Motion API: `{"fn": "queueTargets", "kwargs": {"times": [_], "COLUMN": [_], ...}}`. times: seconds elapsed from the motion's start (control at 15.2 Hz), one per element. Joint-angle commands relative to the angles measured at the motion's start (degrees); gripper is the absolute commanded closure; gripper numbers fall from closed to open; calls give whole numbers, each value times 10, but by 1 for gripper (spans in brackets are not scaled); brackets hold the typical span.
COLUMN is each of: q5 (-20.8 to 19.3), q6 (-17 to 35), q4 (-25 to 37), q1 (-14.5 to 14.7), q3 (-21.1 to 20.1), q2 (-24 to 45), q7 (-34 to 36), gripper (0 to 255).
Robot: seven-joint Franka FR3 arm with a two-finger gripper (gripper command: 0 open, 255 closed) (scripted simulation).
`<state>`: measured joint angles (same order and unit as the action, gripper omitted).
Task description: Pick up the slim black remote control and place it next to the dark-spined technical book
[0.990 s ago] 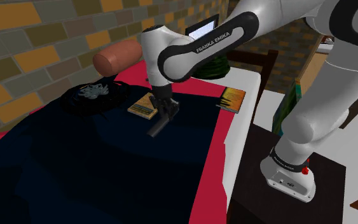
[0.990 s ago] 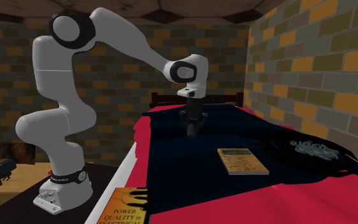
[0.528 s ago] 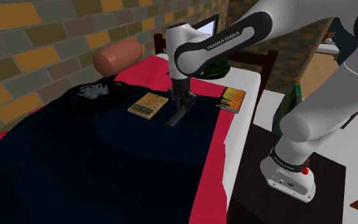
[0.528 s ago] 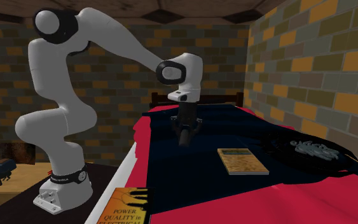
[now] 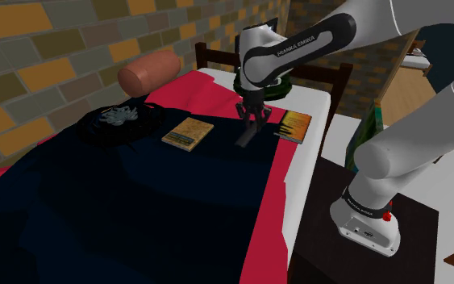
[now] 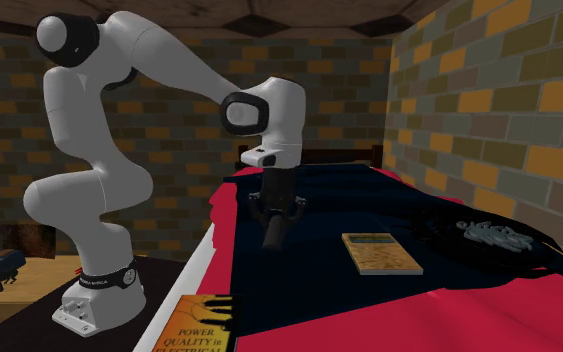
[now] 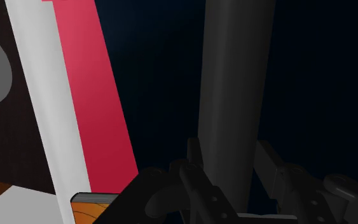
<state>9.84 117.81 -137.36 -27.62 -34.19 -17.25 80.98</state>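
My gripper (image 5: 251, 121) is shut on the upper end of a slim black remote (image 5: 246, 136), which hangs above the dark blanket, clear of it. In the second exterior view the gripper (image 6: 279, 205) holds the remote (image 6: 274, 229) over the bed's left side. The dark-spined book with an orange cover (image 5: 295, 126) lies on the bed's white edge, to the shoulder view's right of the remote; its title side (image 6: 194, 325) shows too. In the wrist view the remote (image 7: 234, 95) runs between the fingers (image 7: 193, 170), and the book's corner (image 7: 91, 202) lies beside the red strip.
A second tan book (image 5: 188, 133) lies on the dark blanket (image 5: 136, 210). A black dish with a grey object (image 5: 118, 119) and a brown bolster (image 5: 148, 71) sit further back. A green object (image 5: 280, 84) and the bed's headboard (image 5: 330, 77) stand behind the arm. The stand (image 5: 370, 226) is at lower right.
The arm has carried the remote to the shoulder view's right, away from the tan book and closer to the orange-covered book at the bed's edge. The grip is unchanged.
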Motion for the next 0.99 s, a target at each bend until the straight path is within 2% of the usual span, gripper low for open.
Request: {"fn": "queueTargets", "kwargs": {"times": [0.0, 0.33, 0.92], "q5": [1, -16, -25], "q6": [-2, 1, 80], "q4": [-16, -39, -78], "q1": [-8, -37, -42], "q3": [24, 77, 63], "q2": [-18, -34, 8], "q7": [-35, -109, -97], "gripper": [255, 255, 255]}}
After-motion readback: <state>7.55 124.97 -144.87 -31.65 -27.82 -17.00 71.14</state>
